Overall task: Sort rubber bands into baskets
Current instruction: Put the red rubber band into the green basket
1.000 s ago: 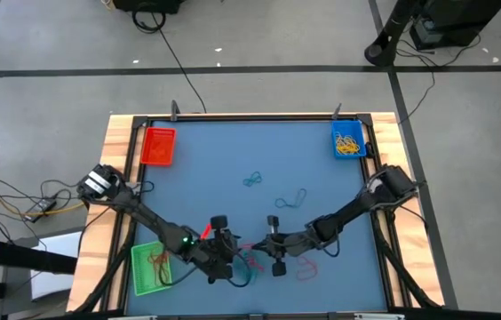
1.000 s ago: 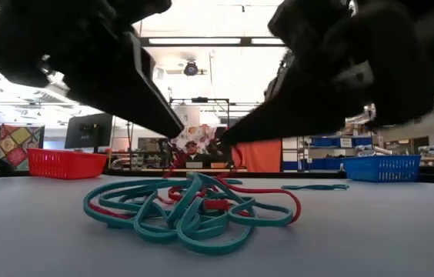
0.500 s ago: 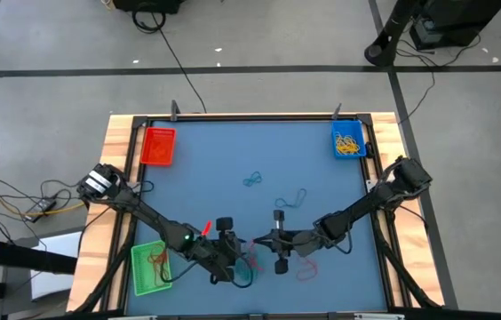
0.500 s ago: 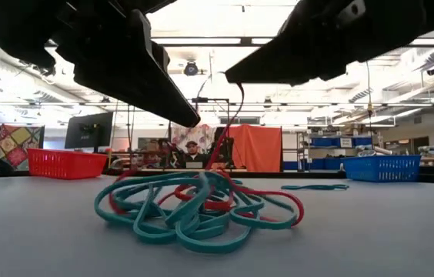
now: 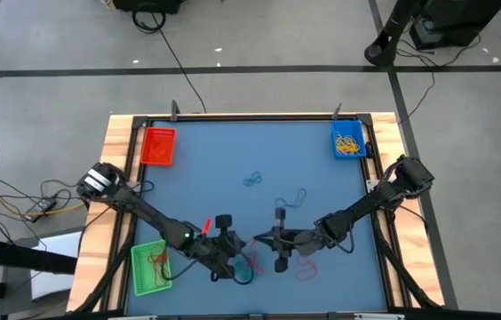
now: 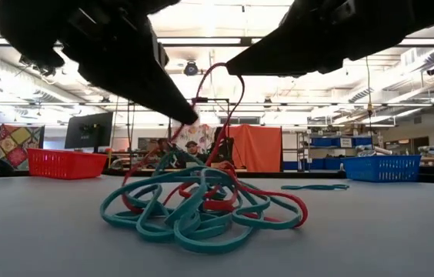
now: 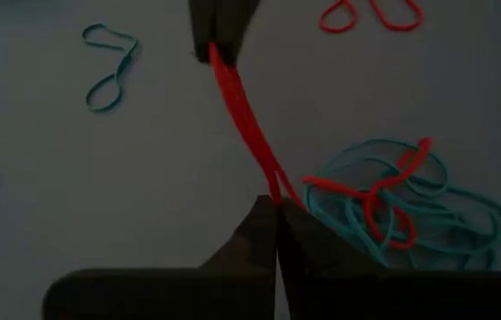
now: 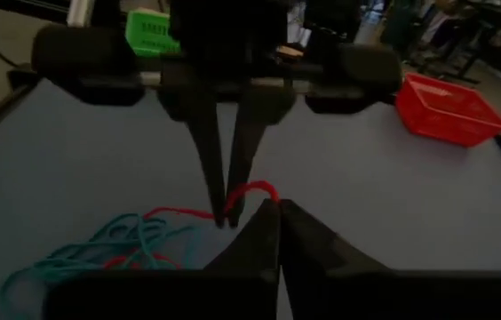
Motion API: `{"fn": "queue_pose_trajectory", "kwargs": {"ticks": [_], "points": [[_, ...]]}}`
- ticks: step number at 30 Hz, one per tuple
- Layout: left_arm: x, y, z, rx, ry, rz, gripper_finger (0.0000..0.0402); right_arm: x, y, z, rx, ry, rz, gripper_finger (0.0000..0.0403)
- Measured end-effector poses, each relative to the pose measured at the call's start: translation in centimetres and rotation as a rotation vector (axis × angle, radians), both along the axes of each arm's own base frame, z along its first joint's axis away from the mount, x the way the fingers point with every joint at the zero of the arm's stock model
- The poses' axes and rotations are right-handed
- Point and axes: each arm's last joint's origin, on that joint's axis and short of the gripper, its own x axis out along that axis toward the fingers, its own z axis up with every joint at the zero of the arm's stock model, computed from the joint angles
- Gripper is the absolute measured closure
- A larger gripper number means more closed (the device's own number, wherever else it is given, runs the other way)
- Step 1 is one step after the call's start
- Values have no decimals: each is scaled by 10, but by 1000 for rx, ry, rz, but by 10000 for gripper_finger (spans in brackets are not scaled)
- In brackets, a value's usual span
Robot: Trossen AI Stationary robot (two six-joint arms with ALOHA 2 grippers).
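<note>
Since a moment ago your left gripper (image 7: 276,206) clamps the red band (image 7: 243,116); right gripper (image 7: 223,49) pinches its twelve-o'clock end.

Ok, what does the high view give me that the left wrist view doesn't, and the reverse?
High view only: the red plastic basket, blue basket and green basket at the table's edges. Left wrist view only: a thin red rubber band hanging slack between the left gripper and right gripper, both shut on it. Both: the tangled teal and red rubber band pile and loose teal loops.
</note>
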Motion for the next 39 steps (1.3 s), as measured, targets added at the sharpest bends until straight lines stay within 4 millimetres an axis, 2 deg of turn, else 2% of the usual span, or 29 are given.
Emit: {"fn": "queue_pose_trajectory", "kwargs": {"ticks": [4, 12, 17, 22, 25, 33, 39], "points": [[-5, 3, 15, 11, 15, 34, 398, -2, 0, 1, -25, 1, -34, 360], [-21, 3, 74, 56, 48, 127, 400, -19, 1, 19, -121, 10, -179, 305], [-30, -3, 104, 110, 82, 148, 400, -24, 0, 15, -134, 55, -233, 286], [-40, -10, 134, 70, 104, 170, 401, -25, -10, 6, -91, 123, -284, 280], [-53, -14, 139, -6, 201, 182, 401, -27, -14, 3, -78, 155, -311, 281], [-101, -26, 130, -124, 602, 260, 401, -28, -15, -1, -24, 204, -277, 279], [-123, -40, 129, -198, 755, 275, 401, -26, -17, -1, -11, 215, -268, 278]]}}
